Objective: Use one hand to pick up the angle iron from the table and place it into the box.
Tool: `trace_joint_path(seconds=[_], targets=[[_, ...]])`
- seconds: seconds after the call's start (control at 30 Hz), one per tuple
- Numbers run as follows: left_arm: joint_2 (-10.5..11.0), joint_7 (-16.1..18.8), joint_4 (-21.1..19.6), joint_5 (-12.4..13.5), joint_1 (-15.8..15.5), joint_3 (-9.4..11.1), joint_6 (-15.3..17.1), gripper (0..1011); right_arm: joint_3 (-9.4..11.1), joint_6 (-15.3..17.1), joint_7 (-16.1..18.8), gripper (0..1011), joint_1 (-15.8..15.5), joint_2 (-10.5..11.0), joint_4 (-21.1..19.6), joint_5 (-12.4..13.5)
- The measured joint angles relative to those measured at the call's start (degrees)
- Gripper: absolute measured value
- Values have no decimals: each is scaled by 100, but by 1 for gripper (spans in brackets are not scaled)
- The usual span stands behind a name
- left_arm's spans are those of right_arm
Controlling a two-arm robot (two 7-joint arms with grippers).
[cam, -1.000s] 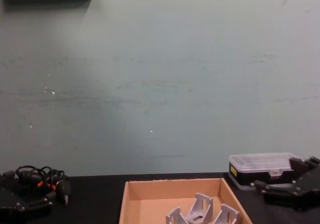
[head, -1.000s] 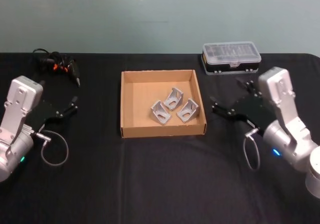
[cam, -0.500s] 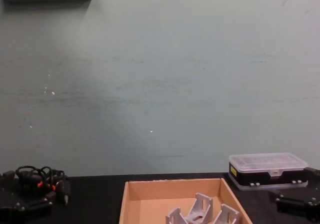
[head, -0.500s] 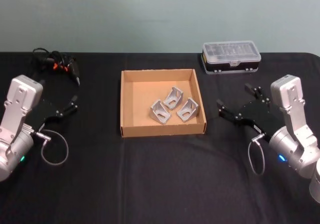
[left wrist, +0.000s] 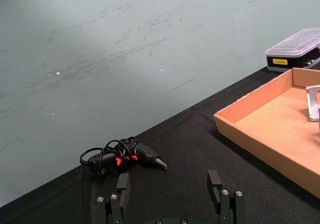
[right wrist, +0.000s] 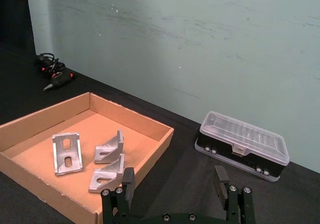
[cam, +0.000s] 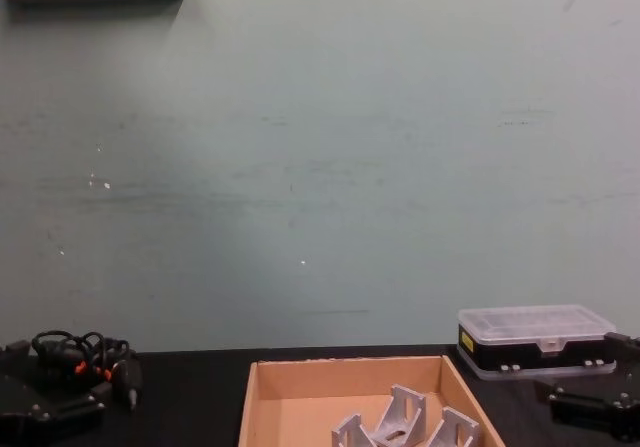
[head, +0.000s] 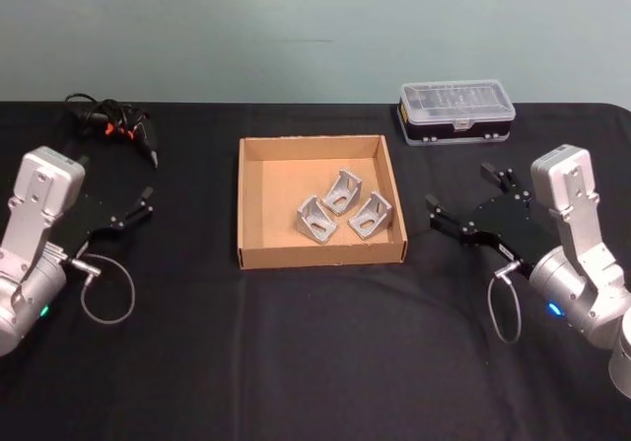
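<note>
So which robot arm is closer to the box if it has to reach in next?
The right one, probably. The right tool sits open, pointing at the box from just beside it. The left tool, also open, rests farther away.

- One box, tan cardboard with no lid.
- Three angle irons in it: one, a second, a third.
- One clear-lidded plastic case with a black base.
- One corded tool, black with orange marks.
- Two black hands, fingers spread: the left hand, the right hand.
- One black table.
</note>
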Motion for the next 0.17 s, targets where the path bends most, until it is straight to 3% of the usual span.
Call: trace_joint_path(seconds=[0.17], targets=[[0,0,0,0,0,0,0,1011,-3,4,0,1000,2,1,-3,-2]])
